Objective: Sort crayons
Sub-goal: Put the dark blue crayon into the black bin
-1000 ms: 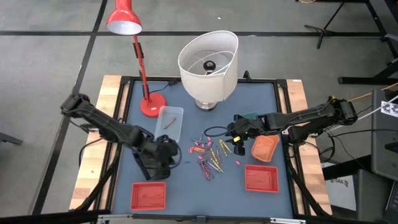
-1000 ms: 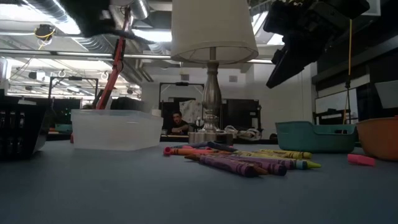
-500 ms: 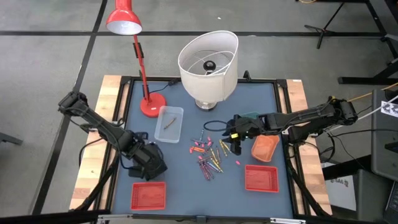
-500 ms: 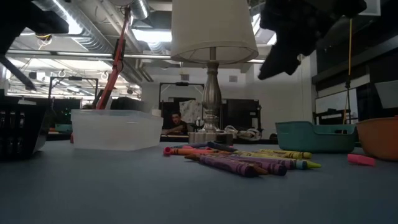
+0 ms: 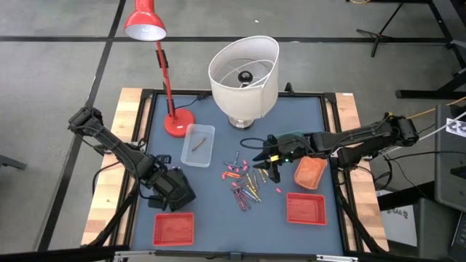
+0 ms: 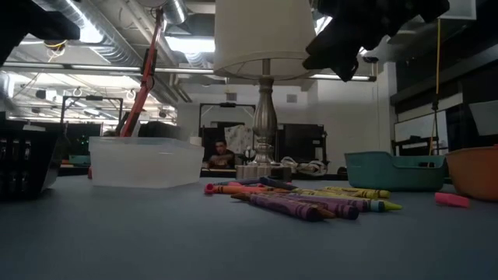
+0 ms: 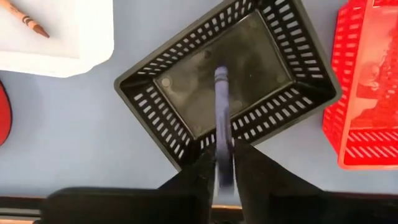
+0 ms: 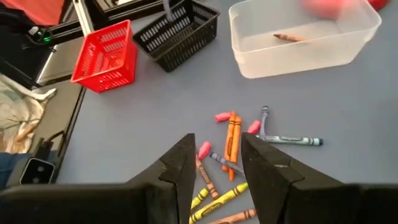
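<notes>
Crayons point(image 5: 244, 183) lie scattered at the middle of my bench point(image 5: 218, 218), a loose pile of pink, purple, yellow and orange sticks, with one pink stub point(image 5: 279, 191) lying apart at about 3 o'clock from the pile. My left hand point(image 7: 224, 163) hangs over the black mesh basket point(image 7: 186, 134) at roughly 8 o'clock on the bench; a dark blue-purple crayon point(image 7: 221, 118) stands between its narrowly set fingers, tip pointing down into the basket, and I cannot tell whether the fingers press it or have let go. A red basket point(image 5: 174, 228) sits just beside the black one at 6 o'clock from it. My right hand point(image 8: 217, 163) hovers above the bench at about 1 to 2 o'clock from the pile, fingers apart and holding nothing, crayons below it. A clear tub point(image 5: 198, 145) at 11 o'clock from the pile holds one brown crayon point(image 5: 198, 144). An orange bowl point(image 5: 310, 172), a second red basket point(image 5: 306, 209) and a teal tray point(image 6: 393, 169) sit on the right side. A white-shaded lamp point(image 5: 244, 69) and a red desk lamp point(image 5: 149, 29) stand at 12 o'clock.
</notes>
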Motion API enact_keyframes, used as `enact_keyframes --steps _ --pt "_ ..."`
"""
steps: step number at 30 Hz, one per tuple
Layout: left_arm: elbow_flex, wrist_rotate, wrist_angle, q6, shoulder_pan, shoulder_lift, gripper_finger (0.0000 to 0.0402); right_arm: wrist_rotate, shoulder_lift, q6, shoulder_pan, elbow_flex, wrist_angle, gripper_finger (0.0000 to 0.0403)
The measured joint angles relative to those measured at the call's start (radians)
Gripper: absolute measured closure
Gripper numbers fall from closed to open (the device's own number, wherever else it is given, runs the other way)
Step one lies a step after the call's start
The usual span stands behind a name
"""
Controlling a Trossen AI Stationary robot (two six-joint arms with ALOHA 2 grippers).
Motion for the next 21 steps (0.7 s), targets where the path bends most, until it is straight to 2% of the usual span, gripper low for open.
enact_keyframes --steps 6,14,21 --pt "0.0 -0.072 0.037 0.0 0.0 0.0 0.0323 -0.003 0.042 -0.01 0.0 0.0 0.067 0.0276" --pt "0.0 -0.25 0.265 0.007 0.0 0.001 0.0319 -0.081 0.183 -0.189 0.033 0.0 0.297 0.0276" --pt "0.0 -0.329 0.454 0.01 0.0 0.001 0.0319 -0.078 0.27 -0.292 0.032 0.0 0.28 0.0276"
